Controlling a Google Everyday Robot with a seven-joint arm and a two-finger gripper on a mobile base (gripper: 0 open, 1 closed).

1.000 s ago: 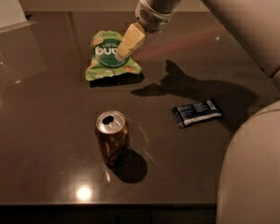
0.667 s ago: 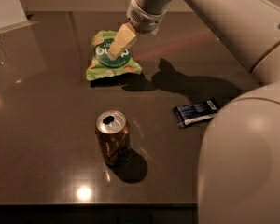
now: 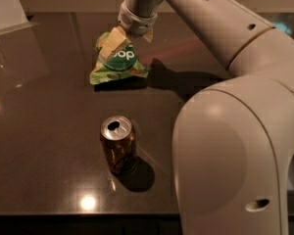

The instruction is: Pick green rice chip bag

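Camera view: the gripper (image 3: 110, 48) has come down and moved over the green rice chip bag (image 3: 123, 66). A second ago it hung over the bag's 3 o'clock edge; now its pale tip lies over the 11 o'clock corner, still a little above the crinkled top. The gripper is spread wide open, with one side of it showing against the pouch.

The bag itself has not shifted. It lies flat on the dark table (image 3: 49, 106), at 12 o'clock from the upright soda can (image 3: 117, 143) and well apart from it, its round dark-green label facing up.

The arm (image 3: 225, 151) has swung with the reach. Its big elbow now fills the 4 o'clock part of the scene and hides the small dark wrapper that lay there before.

To my eye this is the final approach before a grasp: the hand is on the right object, the can is nowhere near the path, and the bag is not yet lifted. What remains, I judge, is a firm pinch on that loose upper edge, which may crumple or slip.
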